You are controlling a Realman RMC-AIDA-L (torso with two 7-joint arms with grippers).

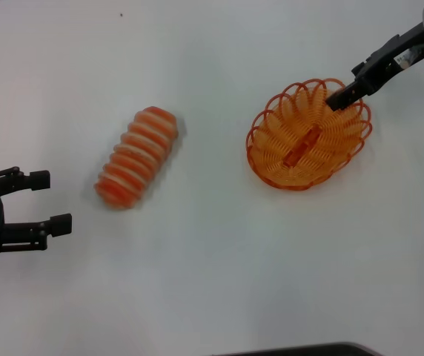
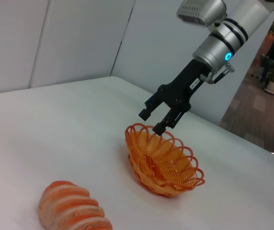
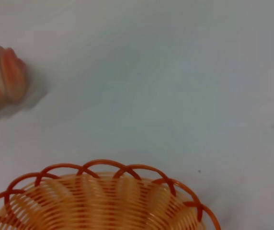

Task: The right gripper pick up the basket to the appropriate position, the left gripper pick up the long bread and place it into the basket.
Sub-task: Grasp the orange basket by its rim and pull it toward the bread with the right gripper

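The orange wire basket (image 1: 271, 159) sits on the white table at the right. My right gripper (image 1: 343, 95) hovers at its far right rim; in the left wrist view this gripper (image 2: 153, 120) is open, one finger (image 2: 159, 128) just over the rim, the other outside it. The basket (image 2: 163, 163) rests on the table and is empty. The long bread (image 1: 136, 157), orange-red with cream stripes, lies left of centre. My left gripper (image 1: 53, 200) is open and empty at the table's left, apart from the bread. The right wrist view shows the basket rim (image 3: 103, 167) and one end of the bread (image 3: 3, 76).
The white table (image 1: 212, 282) spans the view. A dark edge (image 1: 293, 350) shows at the bottom. White wall panels (image 2: 55, 43) stand behind the table in the left wrist view.
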